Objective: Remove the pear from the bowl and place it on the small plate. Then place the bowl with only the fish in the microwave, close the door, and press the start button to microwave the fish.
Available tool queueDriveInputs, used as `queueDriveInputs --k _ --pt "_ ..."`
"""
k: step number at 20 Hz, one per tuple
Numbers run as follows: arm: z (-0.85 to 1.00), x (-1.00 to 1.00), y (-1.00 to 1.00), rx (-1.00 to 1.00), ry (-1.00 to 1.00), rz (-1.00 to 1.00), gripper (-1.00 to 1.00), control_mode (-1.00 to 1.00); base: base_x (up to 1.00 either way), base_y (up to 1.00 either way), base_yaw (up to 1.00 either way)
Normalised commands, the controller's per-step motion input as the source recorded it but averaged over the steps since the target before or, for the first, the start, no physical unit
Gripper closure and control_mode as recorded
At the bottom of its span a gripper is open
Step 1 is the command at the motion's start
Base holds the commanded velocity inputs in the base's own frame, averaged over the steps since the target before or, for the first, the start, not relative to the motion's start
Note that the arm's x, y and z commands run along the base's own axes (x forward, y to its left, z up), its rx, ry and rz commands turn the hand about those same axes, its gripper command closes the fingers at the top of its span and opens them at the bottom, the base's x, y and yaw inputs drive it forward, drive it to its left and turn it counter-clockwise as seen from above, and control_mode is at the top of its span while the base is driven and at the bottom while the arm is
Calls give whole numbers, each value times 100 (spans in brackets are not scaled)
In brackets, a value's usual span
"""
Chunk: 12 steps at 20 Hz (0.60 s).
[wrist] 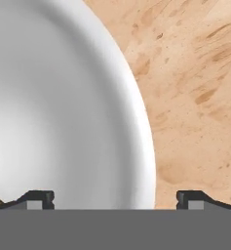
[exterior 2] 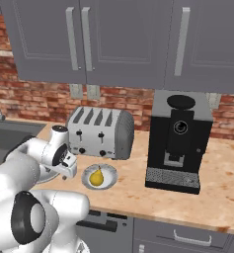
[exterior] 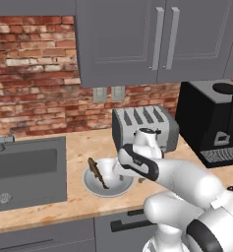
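The wide white bowl point(exterior: 119, 188) sits on the counter in front of the toaster, with the thin brown fish point(exterior: 98, 173) lying in its left half. My gripper point(wrist: 119, 200) is open and low over the bowl's right rim point(wrist: 147, 161). One fingertip point(wrist: 39, 199) is inside the bowl and the other is outside, over the counter. The yellow pear point(exterior 2: 97, 177) stands on the small plate point(exterior 2: 111, 174), just right of my gripper point(exterior 2: 67, 172). The microwave, its door and its start button are out of view.
A silver toaster point(exterior: 145, 127) stands right behind the bowl. A black coffee machine point(exterior 2: 180, 141) is at the right, and a grey sink point(exterior: 24, 172) at the left. Grey wall cabinets point(exterior: 137, 39) hang overhead. The counter's front edge runs close below the bowl.
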Motion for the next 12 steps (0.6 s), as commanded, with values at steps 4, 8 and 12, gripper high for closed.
queueDriveInputs --k 4,8,12 --pt "-11 9 10 0 0 0 -100 -100 0 0 0" --pt "-5 0 4 0 -1 0 100 -100 0 0 0" --pt "-2 0 4 0 0 0 100 -100 0 0 0"
